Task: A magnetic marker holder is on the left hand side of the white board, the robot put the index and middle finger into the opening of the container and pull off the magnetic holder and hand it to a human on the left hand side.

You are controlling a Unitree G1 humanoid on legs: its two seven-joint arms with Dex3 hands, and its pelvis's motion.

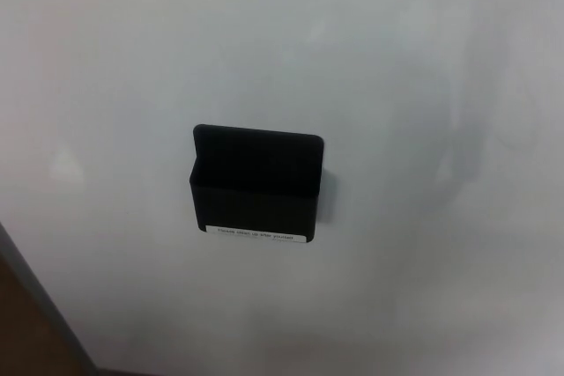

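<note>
The black, box-shaped plastic magnetic marker holder [256, 189] clings flat to the glossy white board [423, 68], near the middle of my view, with its taller back plate against the board and its opening facing up. A thin white label strip [256, 235] with print too small to read runs along the holder's lower front edge. The pocket looks dark inside; I see no marker sticking out above the holder's rim, though I cannot see to the bottom. Below and left of the holder, the board's grey edge [40, 305] slants past a brown surface [18, 332].

Neither of my hands is in view, so I cannot tell how my fingers stand. I judge the reach has already begun. To do it well, I should come in from above the holder, drop two fingers into the opening behind its front wall, hook that wall, and pull straight away from the board to break the magnet cleanly rather than sliding it.
</note>
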